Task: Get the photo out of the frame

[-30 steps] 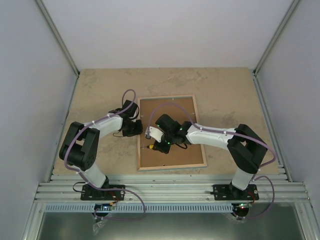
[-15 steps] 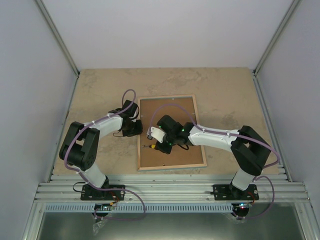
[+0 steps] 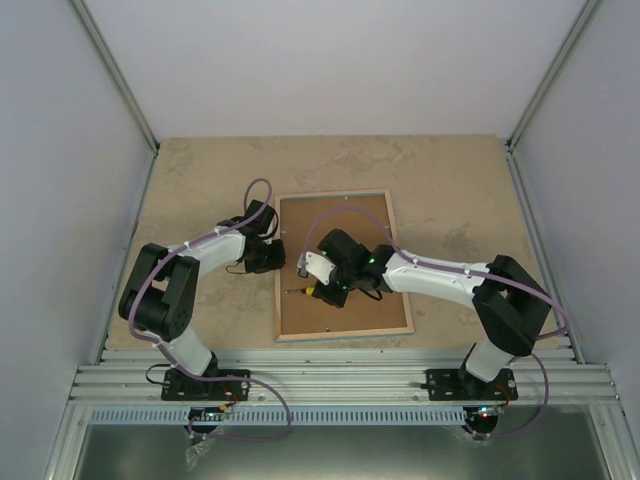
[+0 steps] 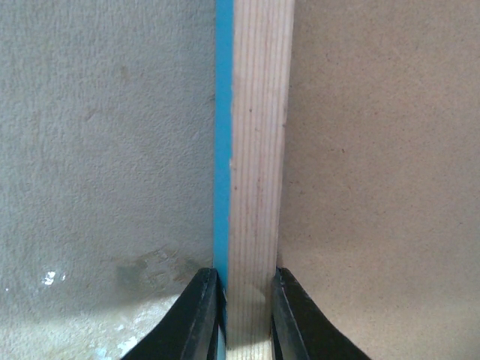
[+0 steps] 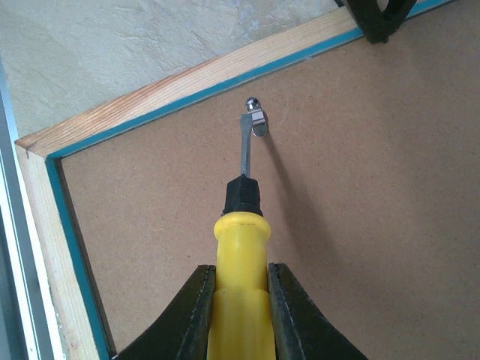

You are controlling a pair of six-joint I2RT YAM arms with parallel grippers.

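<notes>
The wooden rail of the frame (image 4: 255, 150) is pinched between the jaws of the left gripper (image 4: 246, 315). A yellow-handled screwdriver (image 5: 241, 247) is clamped in the right gripper (image 5: 241, 300), its blade tip set just ahead at a metal clip (image 5: 257, 120) on the backing board (image 5: 360, 187). The photo is hidden from view.

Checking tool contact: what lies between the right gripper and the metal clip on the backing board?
In the right wrist view, only the screwdriver: held by the right gripper, its blade reaches the clip on the backing board.
</notes>
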